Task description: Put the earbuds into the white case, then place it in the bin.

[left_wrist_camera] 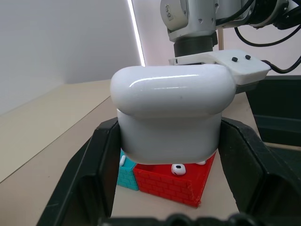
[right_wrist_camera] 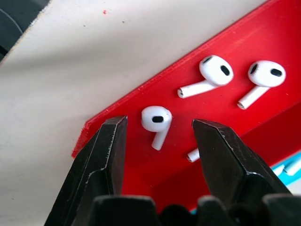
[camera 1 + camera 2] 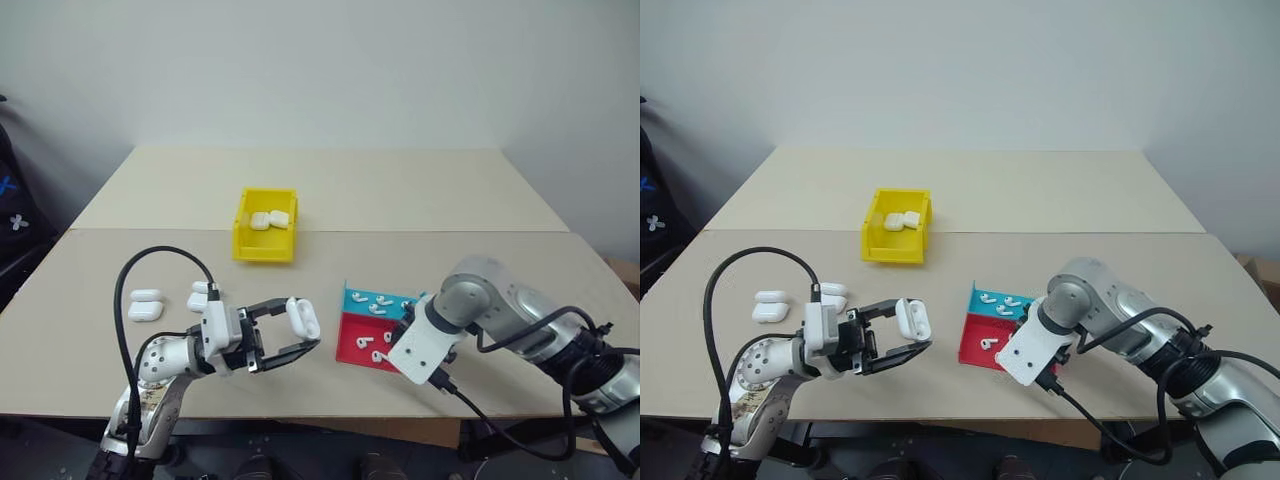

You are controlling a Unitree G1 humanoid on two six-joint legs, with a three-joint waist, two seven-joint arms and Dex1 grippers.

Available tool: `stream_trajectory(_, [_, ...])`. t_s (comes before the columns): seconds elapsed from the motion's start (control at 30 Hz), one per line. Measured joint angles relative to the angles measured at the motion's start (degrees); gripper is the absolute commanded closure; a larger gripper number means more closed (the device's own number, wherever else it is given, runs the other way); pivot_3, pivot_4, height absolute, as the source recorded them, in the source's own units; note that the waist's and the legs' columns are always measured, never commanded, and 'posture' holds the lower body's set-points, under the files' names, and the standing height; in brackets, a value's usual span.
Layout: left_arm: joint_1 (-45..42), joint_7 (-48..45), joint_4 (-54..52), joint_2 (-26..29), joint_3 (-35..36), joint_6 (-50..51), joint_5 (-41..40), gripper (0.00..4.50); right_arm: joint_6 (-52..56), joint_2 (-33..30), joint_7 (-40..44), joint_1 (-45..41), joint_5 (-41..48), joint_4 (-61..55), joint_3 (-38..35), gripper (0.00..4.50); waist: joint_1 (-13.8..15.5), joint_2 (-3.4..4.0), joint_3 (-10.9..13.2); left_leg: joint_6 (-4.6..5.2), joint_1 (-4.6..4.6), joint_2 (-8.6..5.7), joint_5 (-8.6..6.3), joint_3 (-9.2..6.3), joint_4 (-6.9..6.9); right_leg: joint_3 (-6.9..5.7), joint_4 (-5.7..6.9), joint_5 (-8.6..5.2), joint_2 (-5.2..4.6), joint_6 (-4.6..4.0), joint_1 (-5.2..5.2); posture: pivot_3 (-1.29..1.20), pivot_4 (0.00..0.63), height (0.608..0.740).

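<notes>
Left pincer (image 3: 303, 333) clamped on a white case (image 3: 302, 317), lid open, held above the table (image 3: 420, 200) near its front edge, just left of the red-and-teal tray (image 3: 352, 347). Right pincer (image 2: 160, 136) pointing down over the tray's red half, fingers (image 2: 104, 150) parted, one earbud (image 2: 157, 123) lying between them, not gripped. Two more earbuds (image 2: 209, 75) just beyond it on the red floor; others on the teal half (image 3: 375, 300). Yellow bin (image 3: 264, 247) farther back on the table, well apart from both pincers, two cases (image 3: 268, 220) inside. Spare cases (image 3: 146, 305) on the table near the left arm.
</notes>
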Motion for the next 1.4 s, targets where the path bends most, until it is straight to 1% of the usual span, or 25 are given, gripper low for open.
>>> stream_trajectory(1.27, [0.94,0.88,0.00,0.03,-0.36,-0.45,1.74,1.71,-2.55,1.60,0.10,0.07,-2.77,2.30,0.66,1.83,0.02,0.00,0.00,0.00,0.02,0.00,0.00,0.00,0.00,0.00,0.00,-0.02,0.00,0.02,0.01,0.00,0.150,0.740])
stream_trajectory(1.33, [0.94,0.88,0.00,0.03,-0.36,-0.45,1.76,1.71,-2.96,1.60,0.11,0.07,-2.74,2.33,0.66,2.19,0.02,0.00,0.00,0.00,0.02,0.00,0.00,0.00,-0.01,0.00,0.00,-0.02,0.00,0.02,0.01,0.00,0.150,0.740])
stream_trajectory(1.4, [0.93,0.88,0.00,0.03,-0.36,-0.45,1.76,1.71,-3.24,1.60,0.11,0.15,-2.74,2.35,0.65,2.19,-0.01,0.00,0.00,0.00,0.02,0.01,0.00,0.01,-0.01,0.00,-0.01,-0.02,0.00,0.02,0.01,0.00,0.150,0.740])
